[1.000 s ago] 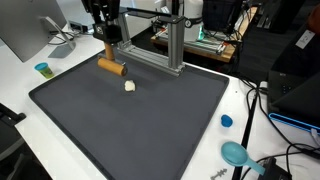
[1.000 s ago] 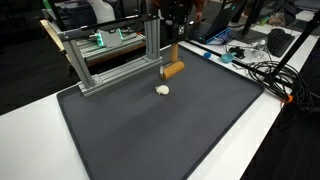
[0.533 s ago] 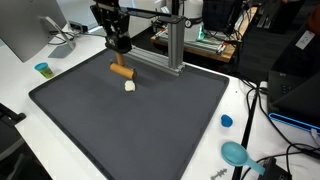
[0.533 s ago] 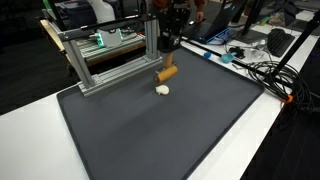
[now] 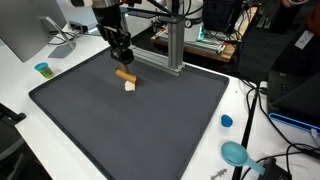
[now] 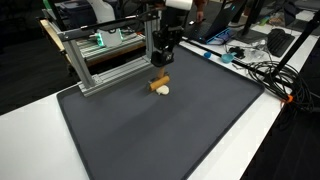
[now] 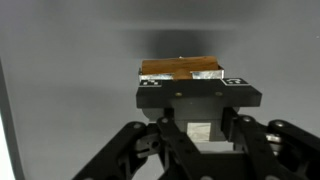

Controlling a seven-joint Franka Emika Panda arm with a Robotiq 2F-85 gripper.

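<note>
1. The dark mat (image 5: 150,125) covers most of the white counter (image 5: 20,95); its near edge is cut off in both exterior views.
2. An aluminium frame (image 5: 176,45) stands at the mat's far edge, partly hidden behind the arm.
3. The hand (image 5: 122,63) is clamped on the brown tool (image 5: 125,73), low over the mat's far part. In the wrist view the hand's body covers the tool's (image 7: 180,67) near side.
4. Whether the tool rests on the mat is hard to tell.
5. A small white lump (image 5: 129,86) lies just beside the tool; contact is unclear.
</note>
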